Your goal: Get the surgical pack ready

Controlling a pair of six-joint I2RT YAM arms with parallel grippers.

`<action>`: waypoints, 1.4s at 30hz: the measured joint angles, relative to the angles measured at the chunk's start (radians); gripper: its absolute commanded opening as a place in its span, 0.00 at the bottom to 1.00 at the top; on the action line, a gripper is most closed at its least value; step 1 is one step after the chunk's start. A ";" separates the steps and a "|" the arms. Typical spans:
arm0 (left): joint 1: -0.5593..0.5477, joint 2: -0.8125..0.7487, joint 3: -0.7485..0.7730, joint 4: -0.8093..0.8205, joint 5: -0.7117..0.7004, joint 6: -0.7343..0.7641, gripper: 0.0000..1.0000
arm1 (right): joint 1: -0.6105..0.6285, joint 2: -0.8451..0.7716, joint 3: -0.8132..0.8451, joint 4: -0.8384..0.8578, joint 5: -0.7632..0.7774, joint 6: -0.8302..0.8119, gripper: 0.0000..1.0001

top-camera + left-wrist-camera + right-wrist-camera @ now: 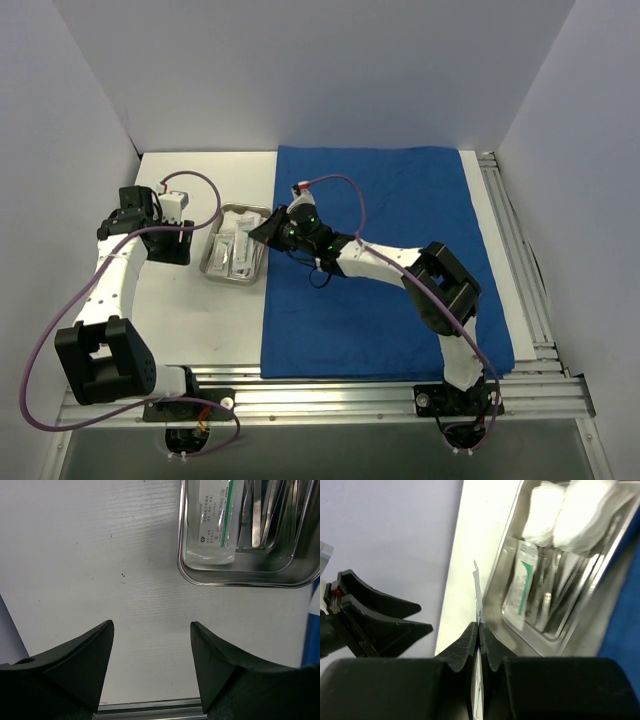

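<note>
Pinching a thin white sachet (477,592) that shows only edge-on, the right gripper (479,630) has its jaws pressed together on the sliver, just beside the rim of the small steel tray (532,636). The sachet's face is turned away and its lower part is lost between the fingers. Whether it touches the rim cannot be told. In the top view this sachet is hidden under the gripper's black head.

The tray stands on the white table (75,555), close against the left edge of the royal-blue drape (400,260), which lies spread flat. Whether tray and cloth overlap is unclear. Both wrist views cut the tray off at the frame edge.

Counted: one drape, one tray and two sachets, one held and a second sachet (522,585) with a green stripe lying in the tray. The white gauze (570,515) at the tray's far end shows as two lumps touching, and whether it is one wad or two cannot be told. The thin metal instruments (565,587) lie side by side beside the second sachet, overlapping and glaring, too tangled to number.

The left gripper (151,625) hangs over bare table a little apart from the tray, its jaws spread wide and holding nothing
</note>
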 measured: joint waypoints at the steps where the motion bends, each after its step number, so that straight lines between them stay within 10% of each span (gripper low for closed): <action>1: 0.000 0.000 0.000 0.000 0.000 0.000 0.72 | 0.020 0.012 0.011 0.017 0.022 0.018 0.00; 13: 0.000 -0.002 0.000 0.001 -0.005 0.000 0.72 | 0.069 0.265 0.171 0.062 0.214 0.125 0.01; 24: -0.012 0.074 0.006 0.039 -0.040 0.016 0.71 | 0.068 0.304 0.196 0.039 0.192 0.143 0.41; 42: -0.176 0.394 0.065 0.149 -0.161 0.053 0.49 | -0.005 -0.151 0.027 -0.147 0.252 -0.018 0.43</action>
